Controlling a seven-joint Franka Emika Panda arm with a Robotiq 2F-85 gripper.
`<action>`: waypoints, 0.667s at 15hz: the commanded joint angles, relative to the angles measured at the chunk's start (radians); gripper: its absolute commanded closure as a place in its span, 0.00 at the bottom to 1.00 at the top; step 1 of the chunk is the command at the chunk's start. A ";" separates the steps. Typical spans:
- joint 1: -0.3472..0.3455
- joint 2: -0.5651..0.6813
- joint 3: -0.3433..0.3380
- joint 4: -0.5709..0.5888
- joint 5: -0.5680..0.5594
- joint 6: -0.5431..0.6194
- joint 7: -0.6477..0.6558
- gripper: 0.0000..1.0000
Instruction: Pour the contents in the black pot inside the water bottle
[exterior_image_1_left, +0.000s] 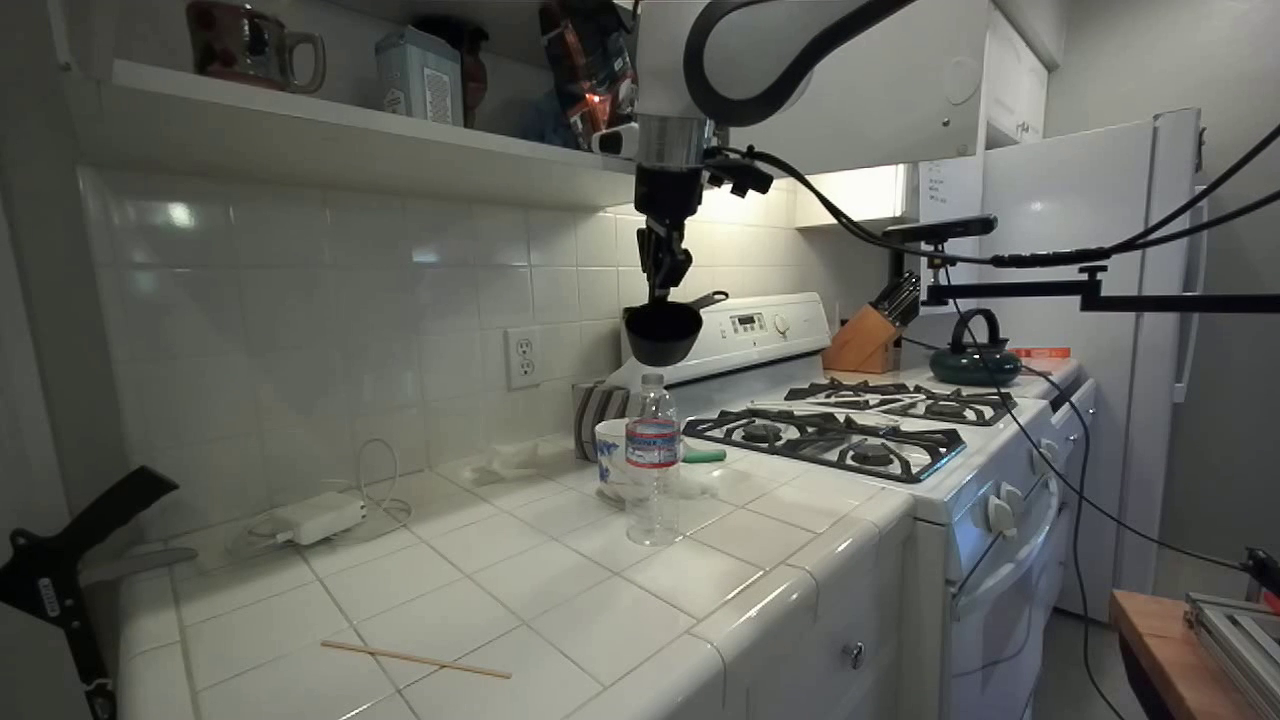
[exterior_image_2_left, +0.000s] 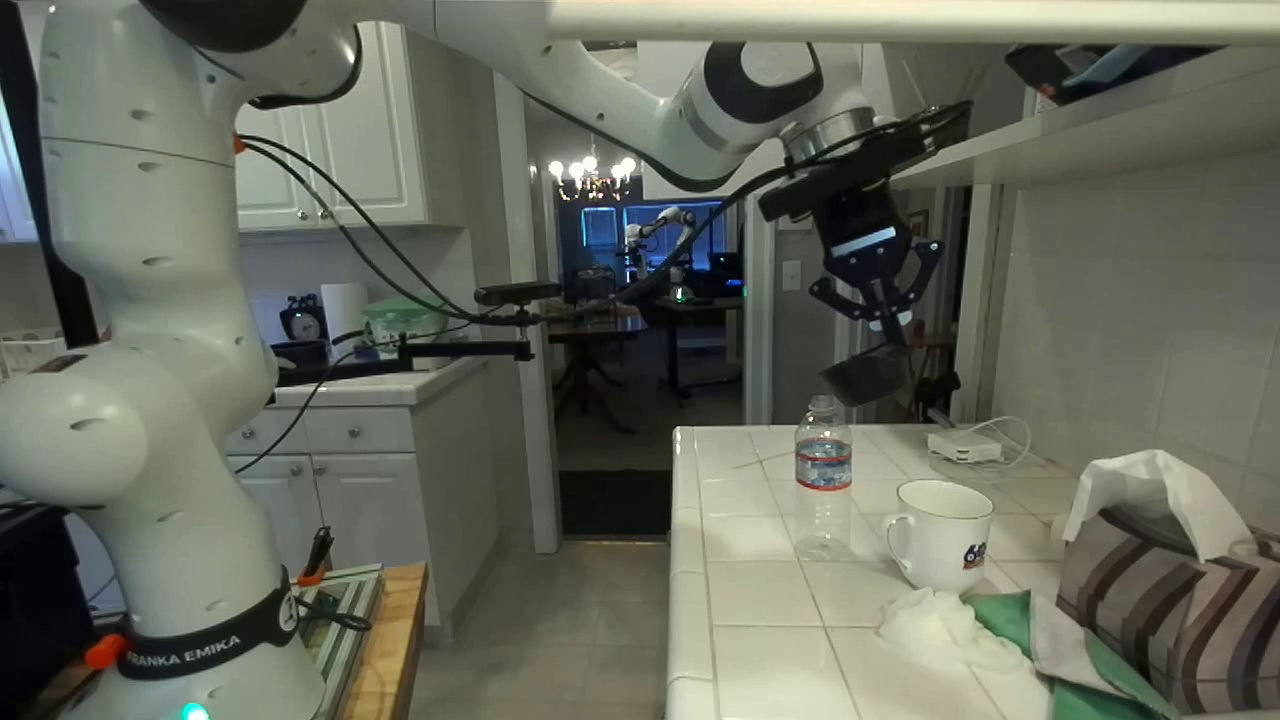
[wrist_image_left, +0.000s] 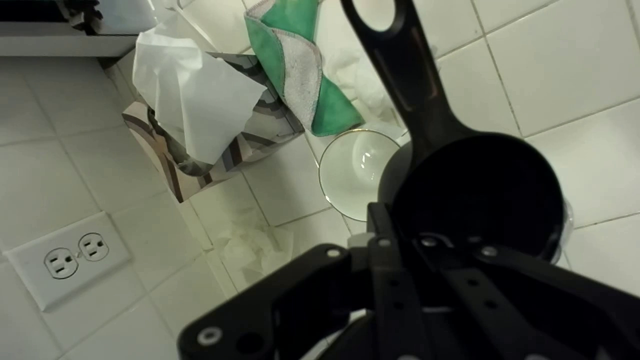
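Note:
The black pot (exterior_image_1_left: 663, 335) hangs in the air above the clear water bottle (exterior_image_1_left: 652, 500). My gripper (exterior_image_1_left: 658, 288) is shut on the pot's rim from above. In an exterior view the pot (exterior_image_2_left: 862, 376) is tilted, with its low side near the bottle (exterior_image_2_left: 824, 525) mouth; the gripper (exterior_image_2_left: 887, 318) is above it. The bottle stands upright on the counter, uncapped. In the wrist view the gripper (wrist_image_left: 400, 227) pinches the wall of the pot (wrist_image_left: 480, 195), and its handle points up the picture. The pot's inside is too dark to show contents. There the pot hides most of the bottle.
A white mug (exterior_image_2_left: 940, 535) stands close to the bottle. A tissue box (exterior_image_2_left: 1150, 610), a green cloth (wrist_image_left: 330, 107) and crumpled tissue (exterior_image_2_left: 945, 630) lie nearby. A shelf (exterior_image_1_left: 380, 135) overhangs the counter. A stove (exterior_image_1_left: 800, 440) adjoins it. A thin stick (exterior_image_1_left: 415, 658) lies near the front.

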 joint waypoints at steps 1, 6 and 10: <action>0.006 -0.034 0.006 -0.039 -0.044 0.022 0.036 0.99; 0.008 -0.035 0.010 -0.039 -0.051 0.021 0.040 0.99; 0.010 -0.034 0.013 -0.040 -0.056 0.022 0.043 0.99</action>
